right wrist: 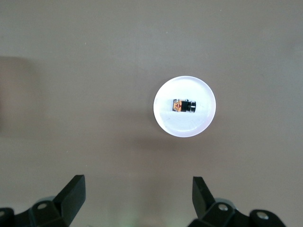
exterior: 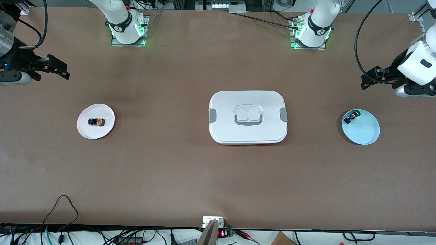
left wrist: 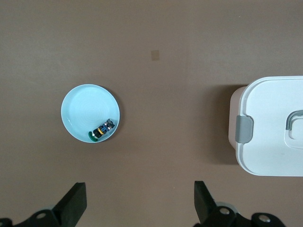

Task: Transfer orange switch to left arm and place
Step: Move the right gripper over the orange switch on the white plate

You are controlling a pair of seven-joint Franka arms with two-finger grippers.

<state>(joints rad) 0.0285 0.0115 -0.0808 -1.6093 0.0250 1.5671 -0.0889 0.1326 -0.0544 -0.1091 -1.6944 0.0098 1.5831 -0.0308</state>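
The orange switch [exterior: 95, 121] lies on its side on a small white plate [exterior: 87, 131] toward the right arm's end of the table. It also shows in the right wrist view [right wrist: 183, 106] on that plate [right wrist: 184, 125]. My right gripper [exterior: 63, 70] is open and empty, held above bare table beside the plate; its open jaws show in the right wrist view [right wrist: 138, 198]. The white box [exterior: 248, 116] stands closed at mid-table and shows in the left wrist view [left wrist: 272, 125]. My left gripper [exterior: 368, 80] is open and empty above the table at the left arm's end [left wrist: 139, 203].
A light blue plate [exterior: 366, 131] at the left arm's end holds a black switch with blue, green and yellow parts [exterior: 351, 117]; both also show in the left wrist view, plate [left wrist: 85, 106] and switch [left wrist: 102, 130]. Cables hang along the table edge nearest the front camera.
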